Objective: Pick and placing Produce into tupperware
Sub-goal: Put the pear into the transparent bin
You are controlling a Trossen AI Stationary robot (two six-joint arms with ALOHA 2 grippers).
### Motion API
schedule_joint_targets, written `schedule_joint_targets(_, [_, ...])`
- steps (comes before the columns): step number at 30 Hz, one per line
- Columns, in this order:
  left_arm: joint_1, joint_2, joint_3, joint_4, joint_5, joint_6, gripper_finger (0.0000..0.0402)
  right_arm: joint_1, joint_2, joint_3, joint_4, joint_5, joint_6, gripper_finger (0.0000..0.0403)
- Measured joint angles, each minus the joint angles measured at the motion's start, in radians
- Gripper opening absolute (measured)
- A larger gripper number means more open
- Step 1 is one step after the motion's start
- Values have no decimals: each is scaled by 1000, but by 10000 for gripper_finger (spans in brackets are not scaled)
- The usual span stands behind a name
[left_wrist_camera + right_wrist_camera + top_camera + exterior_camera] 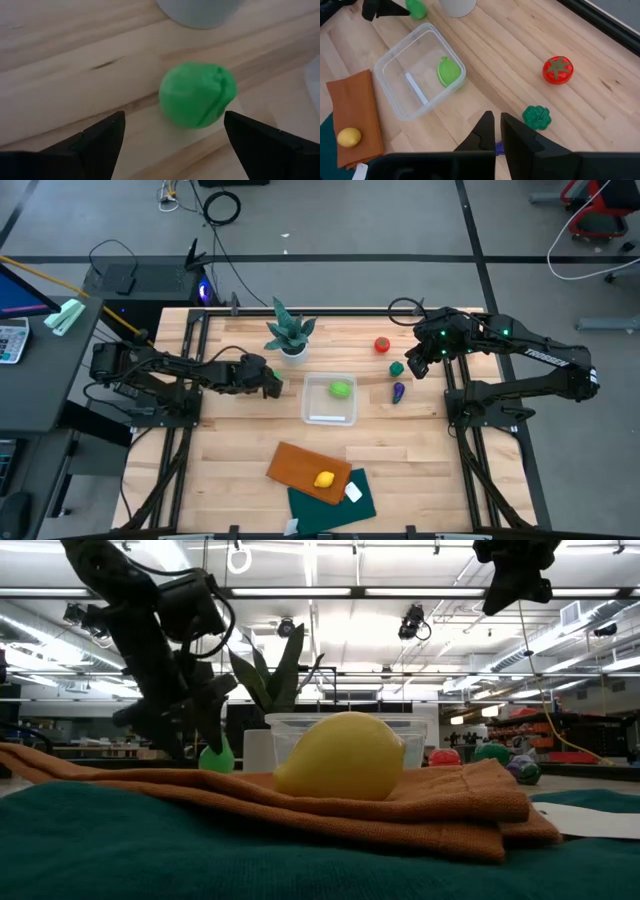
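Note:
My left gripper (172, 127) is open and low over the table. A light green ball (197, 94) rests on the wood just ahead, between its fingers and untouched; the high view shows it at the fingertips (275, 376). The clear tupperware (312, 408) holds another light green piece (341, 389). The red tomato (382, 345), dark green piece (397, 368) and purple piece (398, 391) lie right of the tub. The yellow lemon (324, 479) sits on the orange-brown cloth. My right gripper (495, 131) is shut and raised above the dark green piece (536, 116) and the purple piece.
A spiky potted plant (290, 332) stands just beyond the left gripper and the tub. The orange-brown cloth (300, 465) lies on a dark green cloth (335, 502) near the table's front edge. Bare wood lies between the tub and the cloths.

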Motion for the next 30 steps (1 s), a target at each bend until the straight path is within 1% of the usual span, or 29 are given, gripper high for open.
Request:
schedule_joint_targets(6, [5,0,-7,87,9,106,348,0,0,0,0,0,0,0])
schedule_joint_targets(10, [21,0,-7,80,20,115,348,0,0,0,0,0,0,0])
schedule_joint_targets(16, [71,0,-7,90,59,202,348,0,0,0,0,0,0,0])
schedule_joint_targets(21, [105,0,-7,92,105,222,348,0,1,0,0,0,3,0])
schedule_joint_targets(26, [107,0,-7,149,143,235,348,0,1,0,1,0,3,0])
schedule_joint_targets(30, [107,0,-7,137,145,235,348,0,1,0,11,0,3,0])
